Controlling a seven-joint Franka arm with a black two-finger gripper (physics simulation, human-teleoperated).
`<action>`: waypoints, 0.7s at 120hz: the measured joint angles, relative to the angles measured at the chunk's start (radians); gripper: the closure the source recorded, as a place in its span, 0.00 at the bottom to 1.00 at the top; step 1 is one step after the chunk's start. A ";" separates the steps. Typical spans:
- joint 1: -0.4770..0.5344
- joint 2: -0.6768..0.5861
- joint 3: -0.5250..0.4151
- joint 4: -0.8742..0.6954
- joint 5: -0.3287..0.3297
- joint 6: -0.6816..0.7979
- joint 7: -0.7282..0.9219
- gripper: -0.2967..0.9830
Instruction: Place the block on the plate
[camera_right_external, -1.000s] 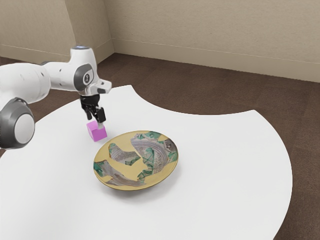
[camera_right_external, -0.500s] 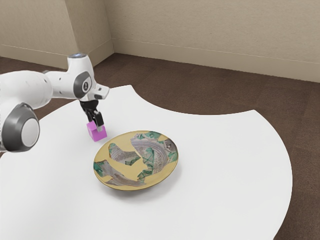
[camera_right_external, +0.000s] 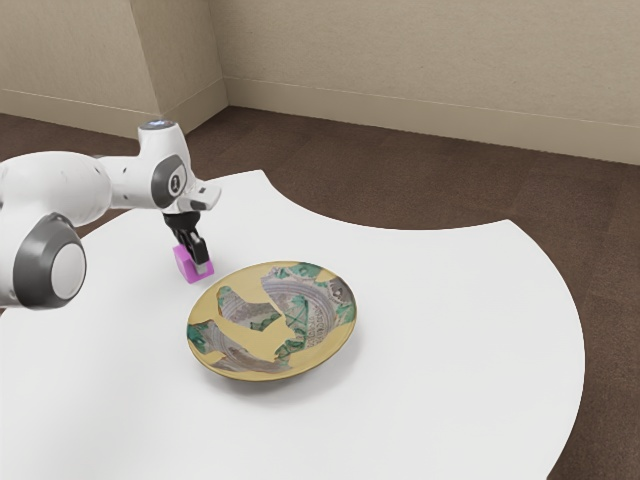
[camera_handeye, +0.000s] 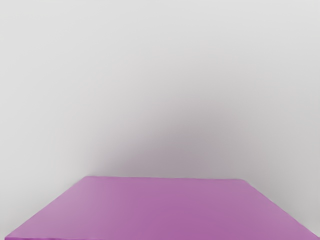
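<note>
A: Quick rundown, L to R in the ext. view?

B: Arm (camera_right_external: 60, 185) comes in from the ext. view's L, over the tabletop's (camera_right_external: 430, 310) rounded L edge. Hand tilts down at its end.

A: And the gripper (camera_right_external: 195, 256)?

B: Down at the block (camera_right_external: 187, 268), approx. level w/ its upper part. Apart or clamped on it? Can't tell from these pics.

A: Block's where, exactly?

B: Pink-purple cube, on the tabletop, inward from the rounded L edge, on the near side of the L corner of the scooped far edge. Wrist view has it large, right under the hand, w/ a soft grey shadow on the white surface next to it.

A: On the plate (camera_right_external: 262, 346) yet?

B: No. Plate's next to the R, a bit closer to the cam. Block's near its rim, w/ a strip of white btwn. Plate's round, yellow w/ green & greyish patterned patches; nothing on it.

A: Further R?

B: Bare tabletop out to the R corner of the scoop & the rounded R edge. Dk brown floor (camera_right_external: 610, 290) past that, beige wall (camera_right_external: 430, 60) behind.
</note>
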 joint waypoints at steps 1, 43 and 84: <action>0.000 0.000 0.000 0.000 0.000 0.000 0.001 0.40; -0.007 -0.010 0.000 -0.005 0.005 0.005 0.018 0.43; -0.122 -0.285 -0.002 -0.209 0.004 0.005 0.026 0.47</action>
